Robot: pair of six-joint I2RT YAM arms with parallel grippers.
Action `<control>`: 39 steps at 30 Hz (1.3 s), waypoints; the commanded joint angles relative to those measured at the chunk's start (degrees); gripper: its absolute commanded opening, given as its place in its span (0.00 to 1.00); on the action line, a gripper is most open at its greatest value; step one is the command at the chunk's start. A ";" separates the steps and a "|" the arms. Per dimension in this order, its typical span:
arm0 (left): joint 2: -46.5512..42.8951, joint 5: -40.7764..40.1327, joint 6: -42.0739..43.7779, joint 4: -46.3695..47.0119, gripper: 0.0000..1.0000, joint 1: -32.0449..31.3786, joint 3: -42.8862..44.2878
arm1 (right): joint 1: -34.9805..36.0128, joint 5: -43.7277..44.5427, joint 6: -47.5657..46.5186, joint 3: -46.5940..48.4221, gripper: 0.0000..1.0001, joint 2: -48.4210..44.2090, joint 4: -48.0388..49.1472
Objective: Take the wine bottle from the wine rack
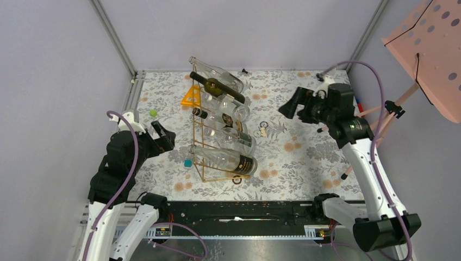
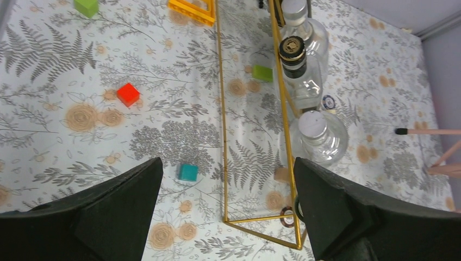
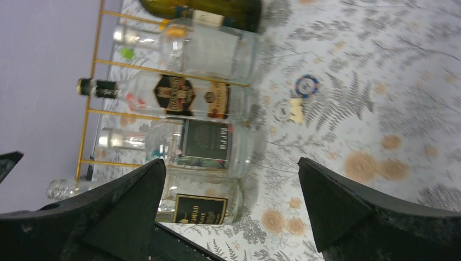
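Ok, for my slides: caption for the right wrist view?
Open right end effector facing the gold wine rack loaded with bottles.

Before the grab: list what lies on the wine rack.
One dark wine bottle lies near the top, with clear bottles above and below it. Their undersides, against the rack, are hidden.
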 commanded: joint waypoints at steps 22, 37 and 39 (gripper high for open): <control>1.68 10.21 -5.51 4.60 0.99 0.18 -1.16 | 36.46 -17.45 -39.78 -4.39 0.87 6.54 18.00; -0.36 6.04 -3.74 4.56 0.99 0.18 -1.82 | 40.79 -23.32 -43.34 8.42 0.73 22.90 15.15; -0.99 5.51 -3.35 4.14 0.99 0.21 -2.28 | 40.77 -23.25 -44.16 9.75 0.74 24.38 14.59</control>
